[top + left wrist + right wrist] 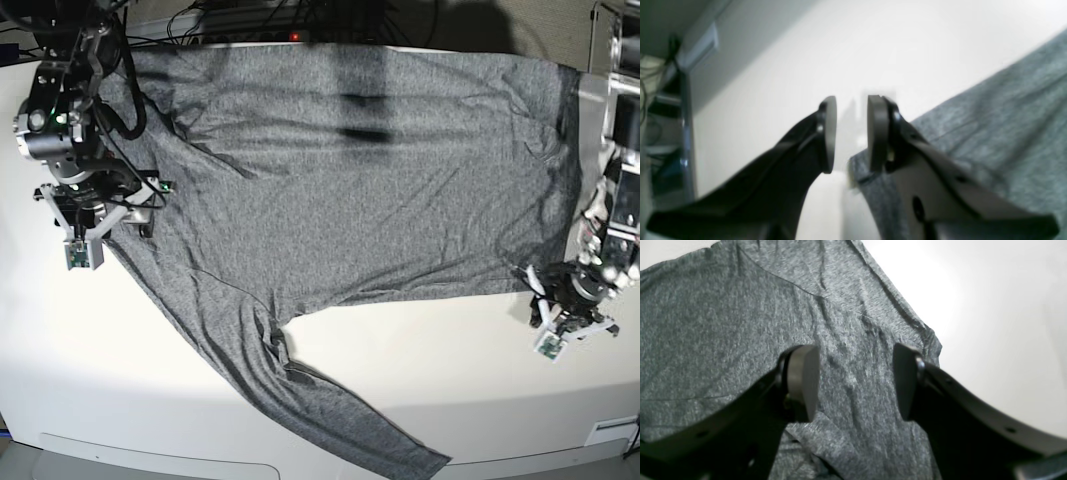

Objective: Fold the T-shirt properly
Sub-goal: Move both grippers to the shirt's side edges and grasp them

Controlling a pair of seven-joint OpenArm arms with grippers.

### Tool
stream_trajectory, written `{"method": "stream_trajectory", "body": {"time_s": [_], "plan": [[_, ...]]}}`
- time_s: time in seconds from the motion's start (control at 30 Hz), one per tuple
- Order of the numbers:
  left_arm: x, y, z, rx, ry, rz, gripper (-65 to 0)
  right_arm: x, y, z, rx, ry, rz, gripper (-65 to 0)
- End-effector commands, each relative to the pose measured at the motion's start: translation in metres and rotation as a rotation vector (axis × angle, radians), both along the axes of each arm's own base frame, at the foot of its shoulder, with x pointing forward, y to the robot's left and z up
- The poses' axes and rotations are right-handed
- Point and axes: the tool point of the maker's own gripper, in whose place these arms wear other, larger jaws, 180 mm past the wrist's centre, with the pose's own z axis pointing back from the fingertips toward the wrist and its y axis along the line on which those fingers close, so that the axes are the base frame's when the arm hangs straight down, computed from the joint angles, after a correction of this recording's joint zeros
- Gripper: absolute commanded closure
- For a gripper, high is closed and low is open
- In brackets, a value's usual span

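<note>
Shirt (360, 190): grey, spread flat across the table (120, 380), one sleeve trailing to the near edge.
Right gripper (855, 383): spread wide above the cloth, pinching nothing.
Left gripper (851, 133): parted narrowly, empty, beside the hem.
Risk: a shallow pinch takes one layer, so the fold skews.
Containers: none visible.

Under me lies a broad white smooth-topped table (120, 380), its near edge rounded, with a pale raised strip (150, 447) running along the front. Beyond its far edge I see a tangle of dark cables (250, 15) and among them a small red light (292, 36). From my left wrist view, a grey metal post (686, 133) stands past the table edge, with blurred clutter behind it that I cannot make out
</note>
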Motion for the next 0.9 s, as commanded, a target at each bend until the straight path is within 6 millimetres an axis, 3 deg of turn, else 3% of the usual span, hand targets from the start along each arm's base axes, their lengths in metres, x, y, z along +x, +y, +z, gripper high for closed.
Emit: {"method": "stream_trajectory", "body": {"time_s": [0.0, 0.07, 0.27, 0.47, 0.73, 0.87], "plan": [[0.016, 0.012, 0.018, -0.018, -0.028, 0.022, -15.7, 0.005, -0.001, 0.011, -0.013, -0.038, 0.012, -35.1], [0.018, 0.023, 0.009, -0.075, 0.056, 0.053, -15.8, 0.003, -0.001, 0.009, -0.014, -0.024, 0.010, -35.1], [0.008, 0.028, -0.014, -0.269, 0.249, 0.069, -15.8, -0.001, 0.003, 0.004, 0.016, 0.012, 0.018, -35.1], [-0.011, 0.040, -0.039, -0.314, 0.329, 0.136, -23.2, -0.003, 0.005, 0.002, 0.028, 0.029, 0.021, -35.1], [-0.006, 0.030, -0.037, -0.425, 0.292, 0.163, -26.9, -0.003, 0.005, 0.002, 0.028, 0.029, 0.021, -35.1], [-0.004, 0.039, -0.040, -0.376, 0.239, 0.173, -26.9, -0.004, 0.005, 0.001, 0.027, 0.036, 0.020, -35.1]]}}
